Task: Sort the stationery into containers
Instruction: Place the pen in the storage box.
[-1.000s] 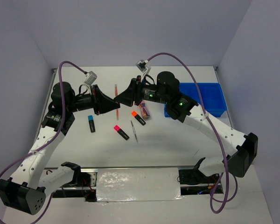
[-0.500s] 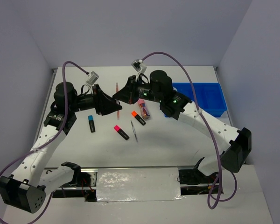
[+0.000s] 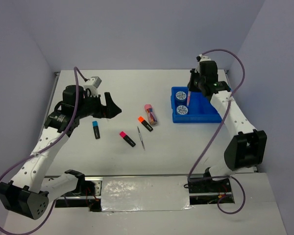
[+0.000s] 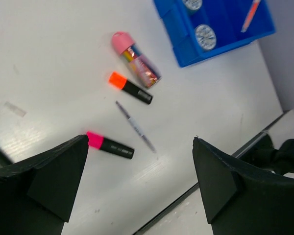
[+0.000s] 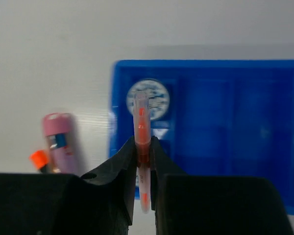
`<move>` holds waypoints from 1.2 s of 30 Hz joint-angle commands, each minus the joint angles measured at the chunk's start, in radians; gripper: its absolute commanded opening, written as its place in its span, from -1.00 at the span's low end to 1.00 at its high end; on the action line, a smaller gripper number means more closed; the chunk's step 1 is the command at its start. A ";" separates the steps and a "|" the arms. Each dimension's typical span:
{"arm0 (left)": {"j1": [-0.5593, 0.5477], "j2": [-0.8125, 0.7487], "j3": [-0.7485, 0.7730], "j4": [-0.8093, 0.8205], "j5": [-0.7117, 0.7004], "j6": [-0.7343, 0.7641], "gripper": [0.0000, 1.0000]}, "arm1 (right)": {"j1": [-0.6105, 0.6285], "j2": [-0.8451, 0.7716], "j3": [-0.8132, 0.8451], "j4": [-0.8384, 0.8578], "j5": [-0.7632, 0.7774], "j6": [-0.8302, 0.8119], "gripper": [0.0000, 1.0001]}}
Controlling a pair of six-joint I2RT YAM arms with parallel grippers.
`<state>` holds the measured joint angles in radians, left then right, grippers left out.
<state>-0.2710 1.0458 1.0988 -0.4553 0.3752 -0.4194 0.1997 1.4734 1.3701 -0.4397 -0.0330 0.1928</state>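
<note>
Top camera: my right gripper is pinched shut on the thin pink pen, holding it over the left end of the blue tray. The tray is glossy moulded plastic, rectangular, split by ribs into narrow compartments. Two round tape rolls with a blue-white pattern lie flat at its left end. The left gripper hangs over the matte white table with its fingers spread and nothing in them. The loose stuff sits between the arms: a blue-capped highlighter, a pink-capped highlighter, an orange-capped highlighter, a skinny grey pen and a pink-capped tube.

Left wrist cam: the two chunky black wedge fingers are wide apart, nothing held between them. Beyond them are the stubby black highlighters, the orange one just beside the tube, whose body has a shiny multicoloured print. The grey pen lies between the two highlighters, touching neither. The tray corner shows both rolls.

Right wrist cam: the black fingertips are clamped on the pen's translucent pink-orange barrel, which sticks straight up out of them. Behind it is one roll in the tray's leftmost compartment. The tube is off to the left on the table, a bit blurred.
</note>
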 commanded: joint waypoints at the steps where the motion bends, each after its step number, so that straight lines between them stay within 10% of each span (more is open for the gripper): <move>1: 0.003 0.002 -0.010 -0.095 -0.107 0.034 0.99 | -0.081 0.112 0.069 -0.159 0.193 -0.139 -1.00; 20: 0.003 0.059 0.026 -0.148 -0.119 -0.025 0.99 | -0.175 0.373 0.116 -0.057 0.105 -0.081 -0.96; 28: -0.008 0.083 0.018 -0.126 -0.113 -0.090 0.99 | -0.175 0.407 0.144 -0.096 0.084 -0.046 0.25; 36: -0.148 0.203 0.090 -0.220 -0.349 -0.220 0.99 | -0.171 0.296 0.234 -0.200 0.090 -0.001 0.35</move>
<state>-0.3752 1.2140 1.1423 -0.6388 0.1429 -0.5629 0.0299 1.8648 1.5341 -0.5945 0.0540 0.1600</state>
